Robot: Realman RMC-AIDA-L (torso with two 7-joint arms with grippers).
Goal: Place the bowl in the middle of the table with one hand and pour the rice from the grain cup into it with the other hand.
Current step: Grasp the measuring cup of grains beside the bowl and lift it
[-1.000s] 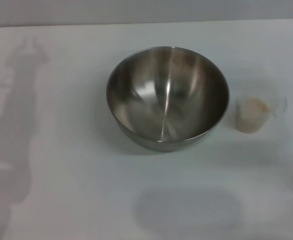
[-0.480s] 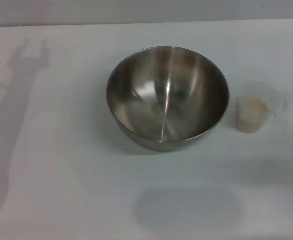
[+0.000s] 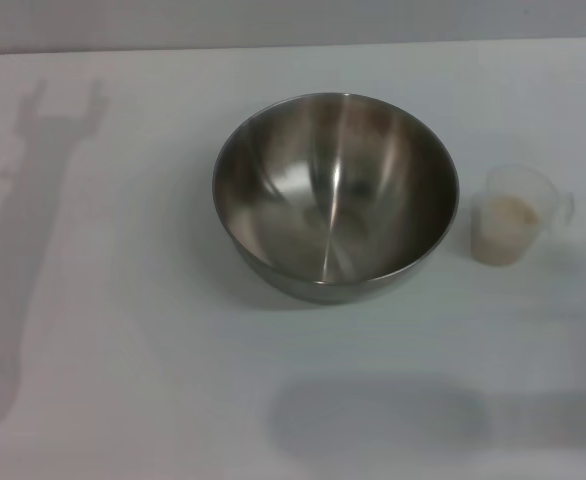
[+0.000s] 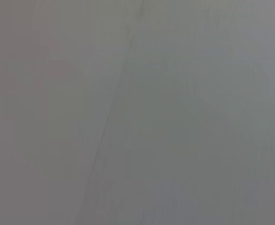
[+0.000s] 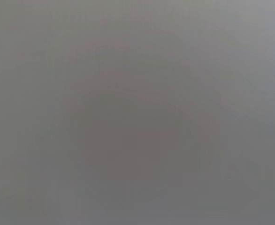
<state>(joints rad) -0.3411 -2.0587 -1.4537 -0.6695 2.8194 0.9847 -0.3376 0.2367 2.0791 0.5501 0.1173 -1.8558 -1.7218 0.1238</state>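
Observation:
The large steel bowl (image 3: 335, 195) stands upright near the middle of the white table (image 3: 123, 350) in the head view, and its inside looks empty. The small clear grain cup (image 3: 513, 226) stands upright just right of the bowl, apart from it, with pale rice (image 3: 507, 212) inside. Neither gripper shows in any view. Only the left arm's shadow with a forked tip lies on the table at the left. Both wrist views show plain grey surface only.
The table's far edge (image 3: 293, 47) meets a grey wall at the top of the head view. A soft oval shadow (image 3: 378, 415) lies on the table in front of the bowl.
The left arm's shadow has shifted on the table's left side, its forked tip now a little farther right. The shadow in front of the bowl has darkened. Bowl and cup have not moved.

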